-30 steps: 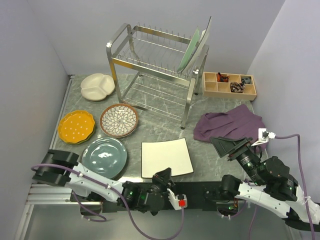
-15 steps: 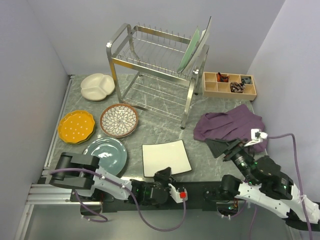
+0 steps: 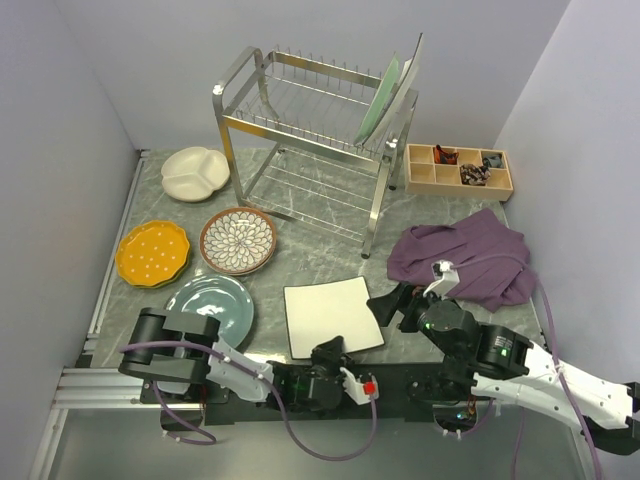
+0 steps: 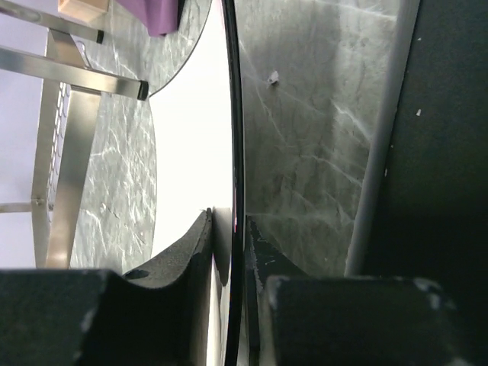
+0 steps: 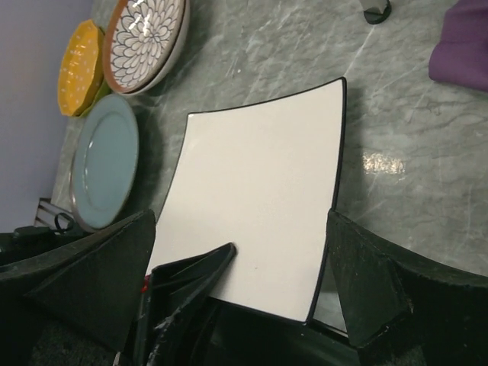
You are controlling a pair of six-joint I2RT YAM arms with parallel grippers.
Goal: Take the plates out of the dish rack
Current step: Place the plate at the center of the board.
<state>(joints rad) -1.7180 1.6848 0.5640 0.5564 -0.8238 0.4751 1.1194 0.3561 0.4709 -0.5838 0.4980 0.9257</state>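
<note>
— What's left?
— Two plates (image 3: 378,105) upright in the silver wire dish rack (image 3: 380,195), more than five on the grey marble bench (image 3: 330,262). My left jaws clench the white square plate's (image 3: 333,316) near edge; right jaws gape.

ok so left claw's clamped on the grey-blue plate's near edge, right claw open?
No: the left claw is clamped on the white square plate, on its near edge, not on the grey-blue plate; the left wrist view shows it. And the right claw is open.
</note>
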